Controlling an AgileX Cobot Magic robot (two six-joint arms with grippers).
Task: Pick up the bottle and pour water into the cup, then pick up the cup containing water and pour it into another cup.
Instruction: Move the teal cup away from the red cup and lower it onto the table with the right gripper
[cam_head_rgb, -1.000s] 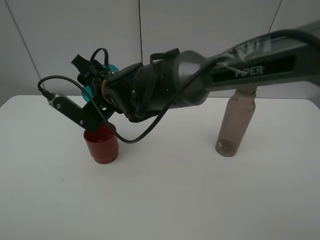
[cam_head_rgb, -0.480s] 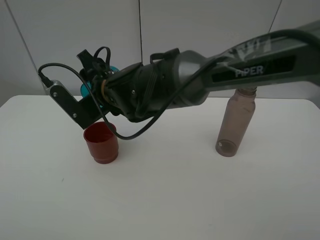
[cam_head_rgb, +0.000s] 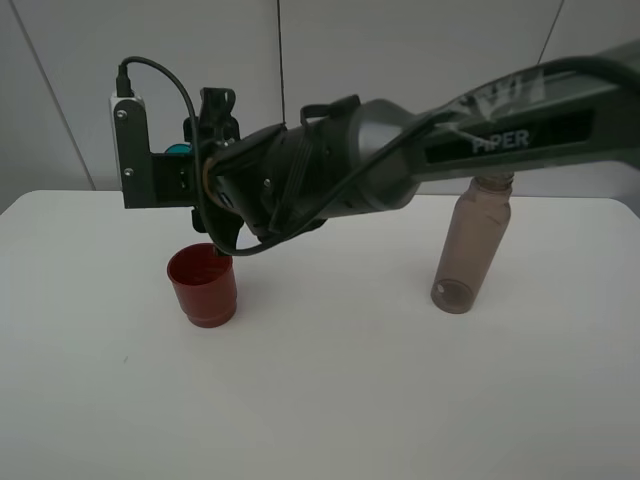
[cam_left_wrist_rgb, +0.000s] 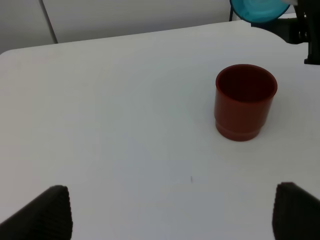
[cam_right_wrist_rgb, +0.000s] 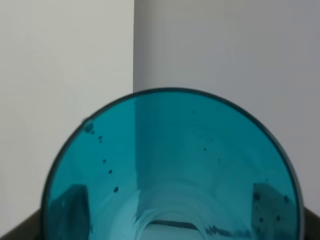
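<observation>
The right gripper (cam_head_rgb: 190, 175) sits in the upper left of the high view, reaching across from the right, clamped on the teal cup (cam_head_rgb: 178, 150) with its fingers wide apart. Only a sliver of teal shows there, behind the wrist camera bracket. In the right wrist view the cup (cam_right_wrist_rgb: 172, 170) fills the lower frame, seen down its mouth toward the far wall, so its long axis runs roughly level, pointing out from the jaws toward the left of the high view.

The red cup (cam_head_rgb: 203, 286) stands upright on the table (cam_head_rgb: 330, 400), left of centre, just below and slightly right of the held cup. In the left wrist view the teal rim (cam_left_wrist_rgb: 257, 7) hangs at the top edge, above and behind the red cup (cam_left_wrist_rgb: 245, 101). That vertical line-up is what the pour depends on: the teal mouth looks a little off to one side of the red opening, though how far I cannot tell.

The teal cup shows scattered droplets on its wall and no pool; it looks nearly drained. The red cup's inside is dark; any water in it cannot be made out. The bottle (cam_head_rgb: 471, 245) stands upright at centre right, well apart, apparently empty.

The left gripper (cam_left_wrist_rgb: 170, 215) stays low, fingers wide apart and holding nothing, with the red cup ahead of it.
</observation>
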